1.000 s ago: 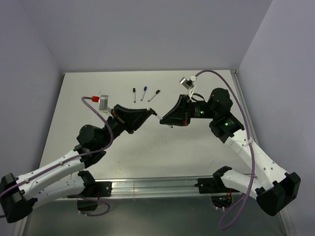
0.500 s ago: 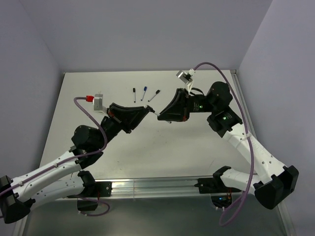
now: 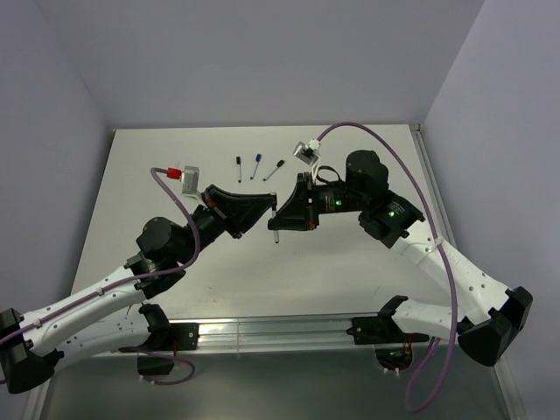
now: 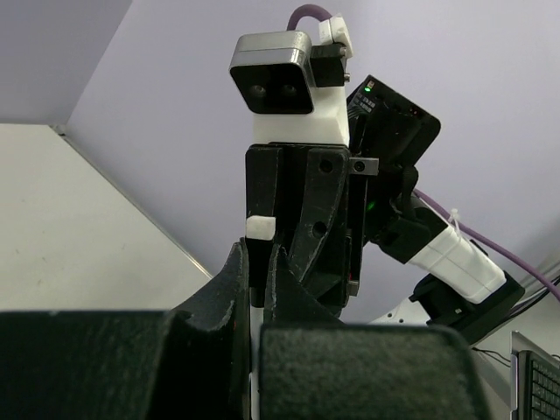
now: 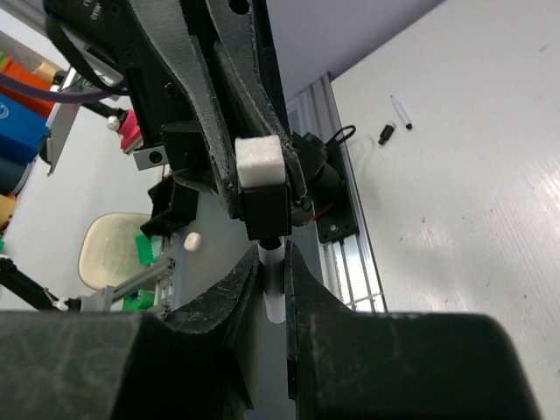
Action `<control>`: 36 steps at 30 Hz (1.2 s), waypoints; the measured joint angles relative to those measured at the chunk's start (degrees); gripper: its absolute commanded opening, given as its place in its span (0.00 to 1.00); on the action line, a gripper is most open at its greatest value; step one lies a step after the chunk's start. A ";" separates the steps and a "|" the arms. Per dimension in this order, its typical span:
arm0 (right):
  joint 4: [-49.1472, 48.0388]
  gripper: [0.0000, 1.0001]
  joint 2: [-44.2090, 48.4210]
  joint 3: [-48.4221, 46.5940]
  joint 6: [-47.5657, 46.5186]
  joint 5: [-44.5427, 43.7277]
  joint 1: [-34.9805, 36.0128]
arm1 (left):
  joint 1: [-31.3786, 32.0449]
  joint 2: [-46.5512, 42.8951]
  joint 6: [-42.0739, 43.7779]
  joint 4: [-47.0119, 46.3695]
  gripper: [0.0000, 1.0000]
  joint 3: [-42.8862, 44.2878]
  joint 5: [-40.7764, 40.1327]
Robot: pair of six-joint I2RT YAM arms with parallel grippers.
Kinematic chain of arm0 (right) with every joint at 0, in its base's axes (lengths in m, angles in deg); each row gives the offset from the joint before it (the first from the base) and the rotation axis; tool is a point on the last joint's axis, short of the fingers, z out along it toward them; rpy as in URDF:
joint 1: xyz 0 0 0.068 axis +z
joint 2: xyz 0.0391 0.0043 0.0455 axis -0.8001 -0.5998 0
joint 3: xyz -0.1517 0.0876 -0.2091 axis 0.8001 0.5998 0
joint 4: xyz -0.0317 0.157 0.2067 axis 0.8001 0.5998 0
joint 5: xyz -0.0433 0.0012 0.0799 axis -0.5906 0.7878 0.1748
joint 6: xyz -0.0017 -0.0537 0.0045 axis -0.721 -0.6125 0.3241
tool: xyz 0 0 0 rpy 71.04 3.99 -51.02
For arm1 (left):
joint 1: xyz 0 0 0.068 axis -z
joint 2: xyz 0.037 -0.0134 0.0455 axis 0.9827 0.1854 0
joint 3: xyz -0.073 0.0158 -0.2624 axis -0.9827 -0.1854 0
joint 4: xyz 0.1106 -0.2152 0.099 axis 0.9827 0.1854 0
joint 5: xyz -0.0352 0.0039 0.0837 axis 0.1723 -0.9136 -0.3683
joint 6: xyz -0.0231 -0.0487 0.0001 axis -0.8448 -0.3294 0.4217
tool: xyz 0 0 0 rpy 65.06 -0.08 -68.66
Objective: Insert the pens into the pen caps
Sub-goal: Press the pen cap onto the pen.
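My two grippers meet tip to tip above the middle of the table. The right gripper (image 3: 274, 220) (image 5: 273, 251) is shut on a white pen (image 5: 273, 289), held level, pointing front to back; its front end (image 3: 276, 234) sticks out past the jaws. The left gripper (image 3: 268, 206) (image 4: 257, 255) is shut on a small dark piece that looks like a black pen cap (image 4: 255, 276). The pen's back end reaches the left fingertips (image 5: 262, 210). Three more pens lie at the back: two dark-tipped (image 3: 238, 166) (image 3: 275, 169) and one blue-tipped (image 3: 256, 164).
The right wrist view shows another thin pen (image 5: 401, 112) and a small black cap (image 5: 386, 133) lying on the white table (image 3: 350, 262), near the metal rail (image 3: 280, 331) at its front edge. Grey walls stand on three sides.
The right gripper has swung left and dipped towards the left gripper. The left gripper drew back, then came forward again. The tips now overlap.
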 measured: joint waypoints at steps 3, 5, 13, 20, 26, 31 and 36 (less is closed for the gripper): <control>1.90 0.00 -0.13 0.00 -0.66 -1.20 0.35 | 0.07 -0.17 0.07 1.68 0.00 0.00 -0.39; 2.71 0.00 -0.28 0.00 -0.94 -1.99 0.46 | 0.13 -0.33 0.11 2.64 0.00 0.00 -0.98; 4.90 0.00 -1.05 -0.04 -2.10 -3.17 1.16 | 0.87 -2.10 0.44 6.97 0.18 0.02 -3.76; 3.56 0.00 -1.77 -2.14 -2.93 -8.52 1.22 | 2.12 -5.79 1.77 15.02 0.43 0.33 -3.67; -0.96 0.00 -1.97 -3.91 -3.10 -11.21 1.36 | 1.27 -8.63 3.39 24.22 0.53 0.46 -2.29; -1.64 0.00 -2.40 -4.04 -3.30 -11.10 1.75 | -2.64 -10.75 5.64 30.08 0.62 2.69 -3.48; -1.53 0.00 -3.58 -4.02 -4.17 -10.97 3.54 | -9.46 -10.99 8.15 32.17 0.65 8.28 -2.05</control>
